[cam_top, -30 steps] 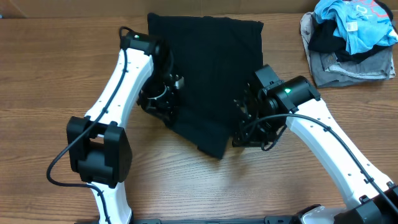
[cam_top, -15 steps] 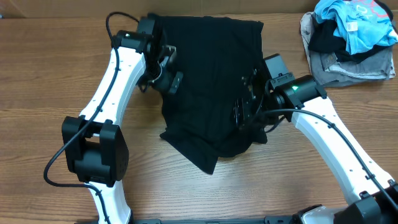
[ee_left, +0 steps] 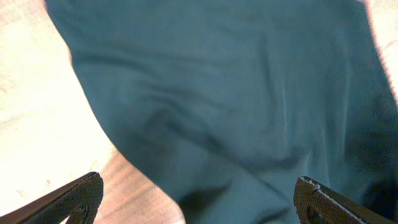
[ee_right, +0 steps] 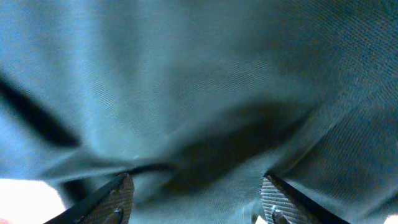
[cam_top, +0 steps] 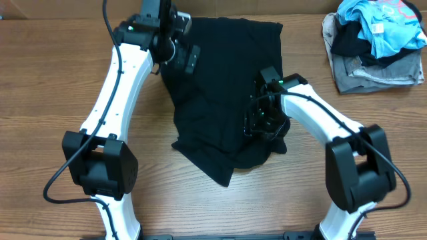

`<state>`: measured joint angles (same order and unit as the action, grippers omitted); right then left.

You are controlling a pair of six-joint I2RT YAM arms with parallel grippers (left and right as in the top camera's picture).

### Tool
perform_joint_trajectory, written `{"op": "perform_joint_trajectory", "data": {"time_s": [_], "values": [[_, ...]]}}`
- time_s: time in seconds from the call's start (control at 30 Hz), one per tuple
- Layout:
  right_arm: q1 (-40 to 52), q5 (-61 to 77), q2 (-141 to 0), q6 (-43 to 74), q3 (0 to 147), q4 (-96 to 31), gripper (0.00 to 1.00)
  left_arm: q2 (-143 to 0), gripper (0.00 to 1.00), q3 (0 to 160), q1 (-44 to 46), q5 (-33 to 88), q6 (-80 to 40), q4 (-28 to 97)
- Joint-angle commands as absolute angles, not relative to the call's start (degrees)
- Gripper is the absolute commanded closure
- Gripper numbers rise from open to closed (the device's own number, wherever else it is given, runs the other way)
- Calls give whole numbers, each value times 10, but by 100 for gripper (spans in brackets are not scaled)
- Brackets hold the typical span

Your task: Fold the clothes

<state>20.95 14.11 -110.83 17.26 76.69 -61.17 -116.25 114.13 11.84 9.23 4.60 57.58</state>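
A black garment lies mostly spread out at the table's (cam_top: pixel 53 133) far middle. My left gripper (ee_left: pixel 198 186) has moved to its far-left corner, jaws wide; my right gripper (ee_right: pixel 198 183), also spread, stays at its right edge.

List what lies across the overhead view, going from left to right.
Left arm's black joint housing → black garment → pile of other clothes. Both tools overlap the garment, so they are left out.
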Motion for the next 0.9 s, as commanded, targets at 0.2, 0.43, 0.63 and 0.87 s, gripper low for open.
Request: {"op": "perform_joint_trajectory", "data": {"time_s": [0.2, 0.43, 0.63, 0.87], "values": [[144, 108, -1178, 198, 766, -621, 30, -1150, 0, 1194, 91, 100, 82, 587], [43, 92, -1190, 175, 757, -627, 26, -1162, 0, 1193, 89, 67, 90, 593], [-81, 90, -1190, 135, 757, -630, 25, -1192, 0, 1193, 89, 54, 90, 580], [-214, 148, -1189, 82, 769, -651, 26, -1286, 0, 1193, 90, 61, 85, 558]]}}
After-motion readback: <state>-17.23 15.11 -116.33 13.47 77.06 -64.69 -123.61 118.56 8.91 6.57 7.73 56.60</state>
